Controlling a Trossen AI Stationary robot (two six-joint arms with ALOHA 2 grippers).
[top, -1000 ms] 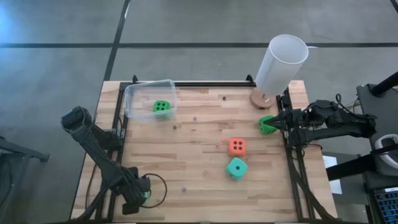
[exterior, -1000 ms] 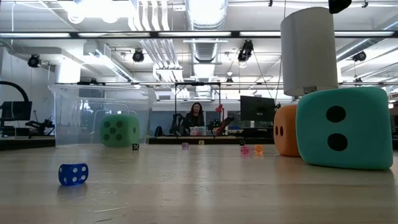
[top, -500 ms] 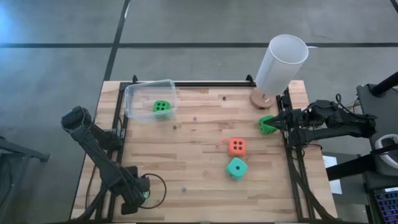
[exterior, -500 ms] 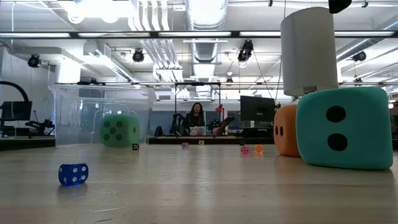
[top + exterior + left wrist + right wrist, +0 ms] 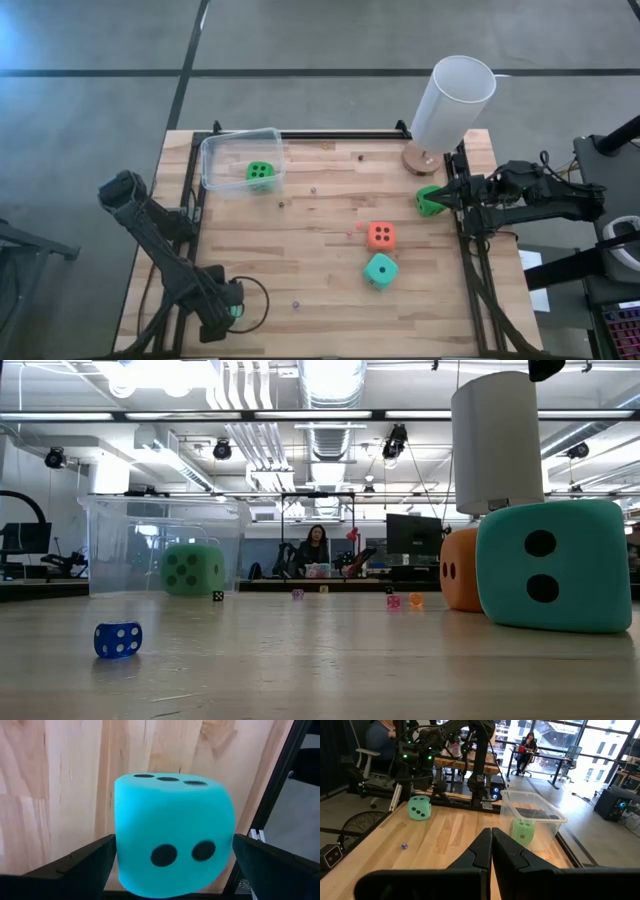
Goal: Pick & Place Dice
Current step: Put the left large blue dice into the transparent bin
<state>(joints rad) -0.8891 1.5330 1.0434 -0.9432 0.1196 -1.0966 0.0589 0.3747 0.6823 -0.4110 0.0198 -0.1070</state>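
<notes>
At lower left of the high view, the left gripper (image 5: pixel 228 312) is open above a teal die (image 5: pixel 172 825). Judgement: grasp it, lift clear, then swing to the clear tub (image 5: pixel 215 150), upper left. The right gripper (image 5: pixel 447 195), fingers pressed together, waits beside a green die (image 5: pixel 429 200) at the right edge.

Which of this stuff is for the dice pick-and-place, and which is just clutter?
Job: green foam die in clear plastic tub; green die by right gripper; orange die; teal die mid-table; second teal die under left gripper.
Clutter: tall white cylinder; tiny blue die.
</notes>
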